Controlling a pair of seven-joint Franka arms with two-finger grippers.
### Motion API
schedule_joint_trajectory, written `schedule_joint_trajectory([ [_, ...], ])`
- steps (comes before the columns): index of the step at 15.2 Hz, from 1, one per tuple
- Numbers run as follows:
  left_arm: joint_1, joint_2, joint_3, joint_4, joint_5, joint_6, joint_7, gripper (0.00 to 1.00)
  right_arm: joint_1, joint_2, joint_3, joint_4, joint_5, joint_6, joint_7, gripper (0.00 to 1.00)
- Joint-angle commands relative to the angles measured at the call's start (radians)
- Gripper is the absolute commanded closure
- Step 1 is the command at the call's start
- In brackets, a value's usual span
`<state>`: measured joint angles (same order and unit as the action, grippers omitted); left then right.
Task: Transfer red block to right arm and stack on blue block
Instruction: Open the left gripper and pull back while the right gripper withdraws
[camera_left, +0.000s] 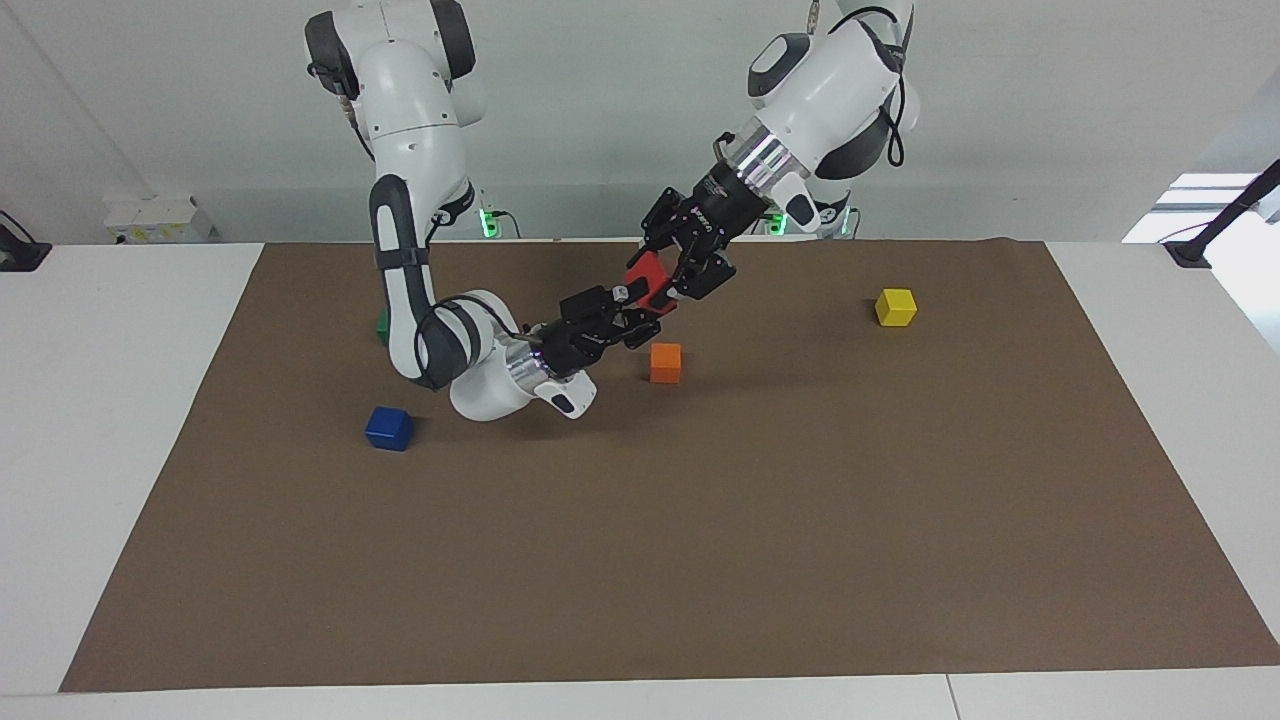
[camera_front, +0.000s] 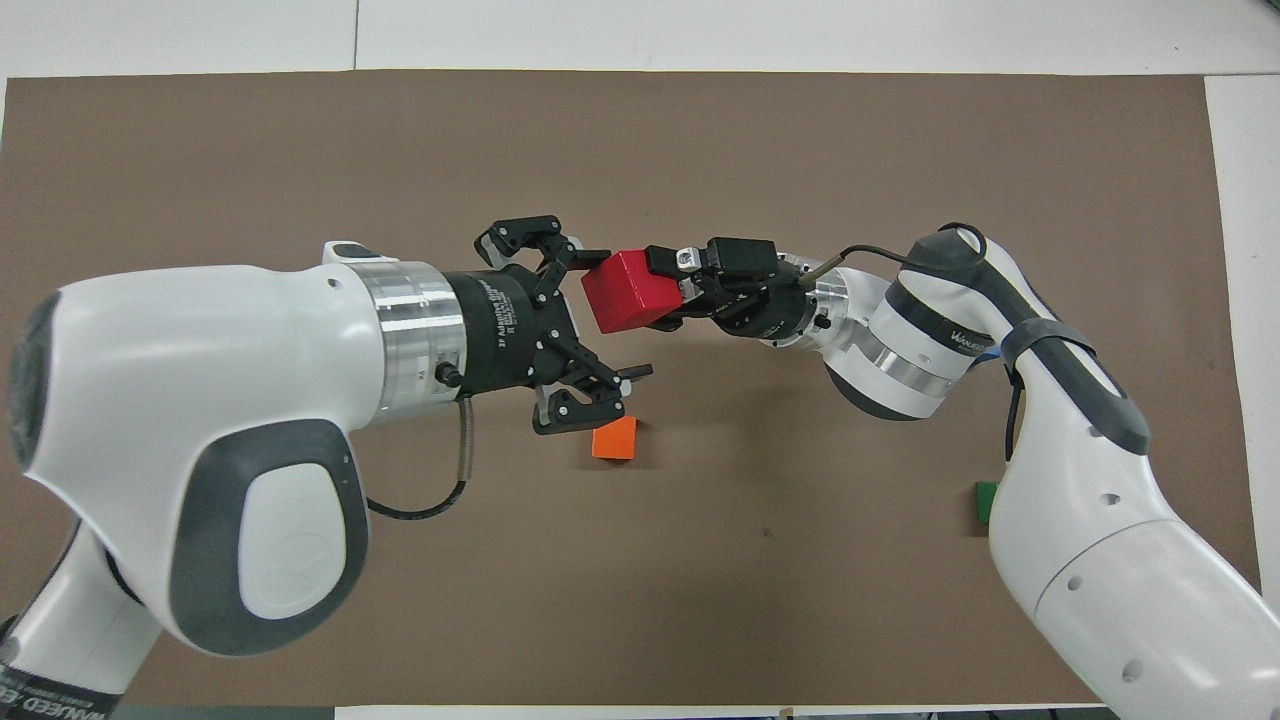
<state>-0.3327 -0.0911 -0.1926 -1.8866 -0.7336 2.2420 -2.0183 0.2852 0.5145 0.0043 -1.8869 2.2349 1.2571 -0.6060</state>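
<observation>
The red block (camera_left: 646, 274) (camera_front: 624, 290) hangs in the air above the brown mat, over a spot just beside the orange cube. My right gripper (camera_left: 634, 300) (camera_front: 672, 291) is shut on it, gripping one end. My left gripper (camera_left: 672, 270) (camera_front: 621, 314) is open, its fingers spread wide on either side of the block's other end without touching it. The blue block (camera_left: 388, 428) sits on the mat toward the right arm's end of the table, below the right arm's elbow. In the overhead view the right arm hides it.
An orange cube (camera_left: 665, 362) (camera_front: 615, 438) lies on the mat under the two grippers. A yellow cube (camera_left: 895, 307) sits toward the left arm's end. A green cube (camera_left: 381, 325) (camera_front: 986, 500) shows partly beside the right arm. The brown mat (camera_left: 700, 520) covers the table.
</observation>
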Motion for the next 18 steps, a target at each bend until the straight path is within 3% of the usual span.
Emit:
schedule_joint_trajectory([
  [1, 0.107, -0.076, 0.002, -0.019, -0.004, -0.146, 0.103, 0.0, -0.017, -0.06, 0.003, -0.003, 0.0, 0.06, 0.086, 1.0],
  [3, 0.145, -0.088, 0.004, -0.029, -0.004, -0.179, 0.192, 0.0, -0.046, -0.111, -0.001, -0.004, -0.036, 0.105, 0.165, 1.0],
  [8, 0.247, -0.117, 0.004, -0.094, 0.09, -0.185, 0.471, 0.0, -0.149, -0.269, -0.003, 0.0, -0.305, 0.27, 0.398, 1.0],
  [13, 0.383, -0.108, 0.002, -0.115, 0.204, -0.22, 0.796, 0.0, -0.189, -0.372, -0.01, 0.133, -0.758, 0.481, 0.675, 1.0],
  [18, 0.452, -0.046, 0.002, -0.111, 0.426, -0.22, 1.132, 0.0, -0.239, -0.36, -0.013, 0.296, -1.225, 0.484, 0.764, 1.0],
])
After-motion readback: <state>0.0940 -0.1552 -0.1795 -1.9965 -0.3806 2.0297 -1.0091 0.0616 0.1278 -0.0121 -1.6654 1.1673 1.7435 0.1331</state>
